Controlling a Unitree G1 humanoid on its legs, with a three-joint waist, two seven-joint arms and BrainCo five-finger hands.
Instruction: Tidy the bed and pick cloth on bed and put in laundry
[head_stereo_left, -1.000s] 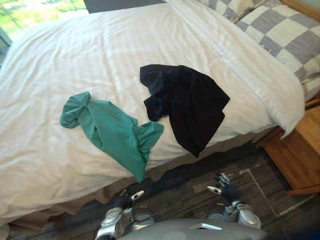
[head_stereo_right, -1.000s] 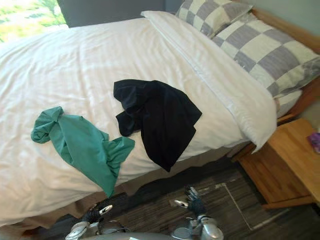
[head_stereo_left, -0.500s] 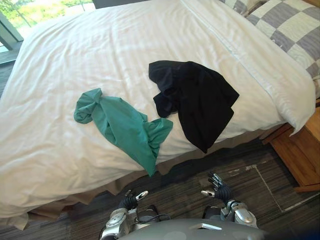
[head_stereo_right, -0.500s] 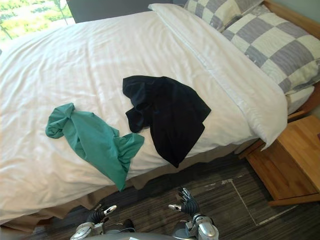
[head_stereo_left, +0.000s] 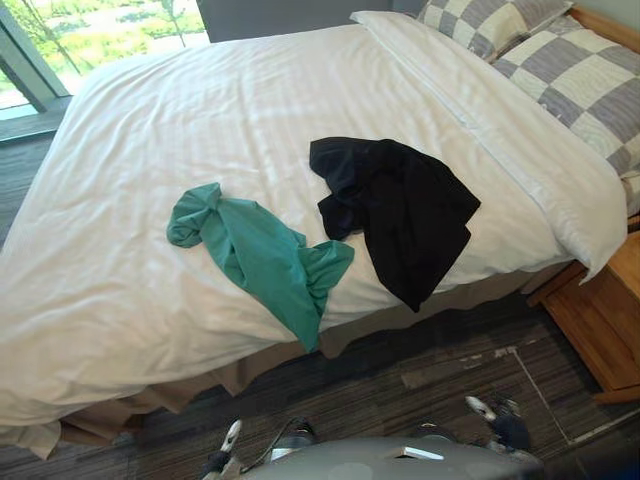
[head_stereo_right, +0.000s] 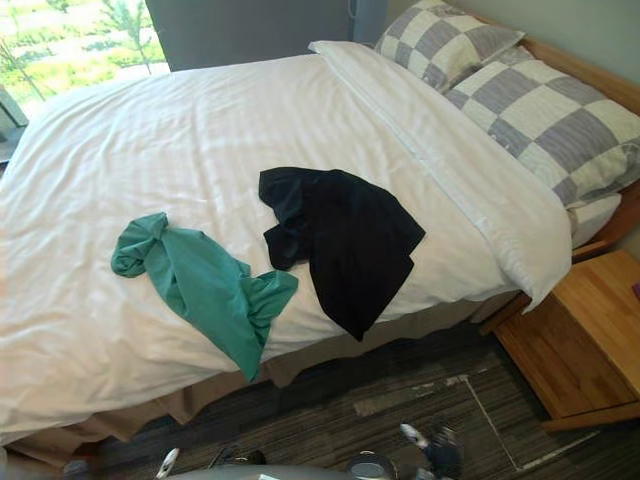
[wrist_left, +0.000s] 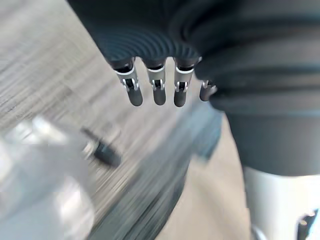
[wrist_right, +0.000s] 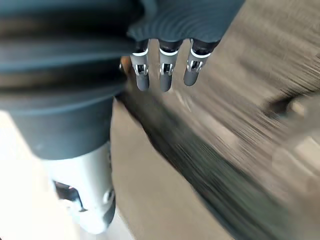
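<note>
A crumpled green cloth (head_stereo_left: 262, 256) lies on the white bed (head_stereo_left: 200, 110) near its front edge, one corner hanging over the side. To its right a black cloth (head_stereo_left: 402, 207) is spread out, also reaching the edge. Both hands hang low over the floor in front of the bed, well short of the cloths. My left hand (head_stereo_left: 228, 443) shows at the bottom left, its fingers (wrist_left: 158, 91) straight and holding nothing. My right hand (head_stereo_left: 503, 420) is at the bottom right, and its fingers (wrist_right: 165, 74) are straight and hold nothing too.
Checked grey-and-cream pillows (head_stereo_left: 588, 78) lie at the head of the bed, far right. A wooden nightstand (head_stereo_left: 603, 318) stands by the bed's right corner. A window (head_stereo_left: 95, 25) is at the far left. Dark striped floor (head_stereo_left: 420, 370) runs along the bed's front.
The whole picture has shifted, so the camera moved. Both hands have spread apart toward the bottom edge. The two cloths lie as before.
</note>
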